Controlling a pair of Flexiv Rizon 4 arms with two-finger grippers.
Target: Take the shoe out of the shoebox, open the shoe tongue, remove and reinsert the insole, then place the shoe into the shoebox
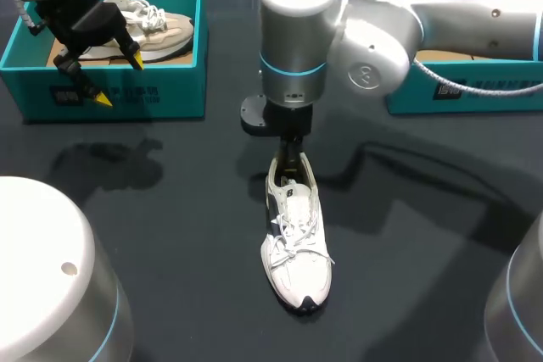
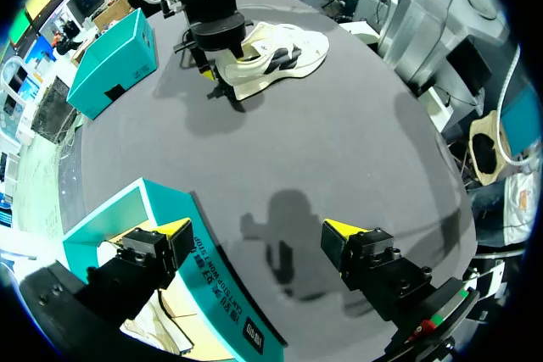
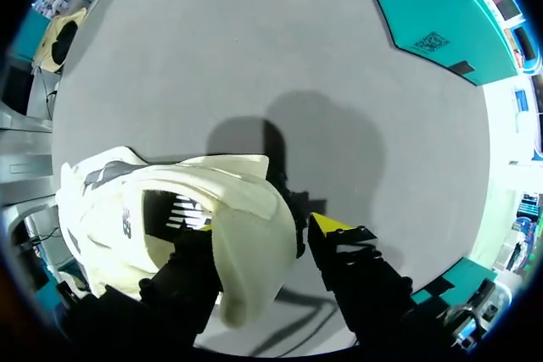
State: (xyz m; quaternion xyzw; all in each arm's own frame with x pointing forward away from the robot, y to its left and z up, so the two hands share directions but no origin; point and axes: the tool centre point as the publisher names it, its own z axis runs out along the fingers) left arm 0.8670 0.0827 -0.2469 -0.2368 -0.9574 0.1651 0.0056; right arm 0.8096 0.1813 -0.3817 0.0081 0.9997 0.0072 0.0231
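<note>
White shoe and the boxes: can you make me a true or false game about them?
1. The white shoe stands on the table, not in a box. True.
2. The left gripper holds a shoe. False: it is open and empty, over the left shoebox's wall.
3. A beige shoe lies in the left shoebox. True.
4. The right gripper is at the white shoe's toe. False: it is at the heel.

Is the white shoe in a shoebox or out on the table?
Out. The white shoe stands on its sole on the table, between the left shoebox and right shoebox, with the right gripper at its heel.
</note>
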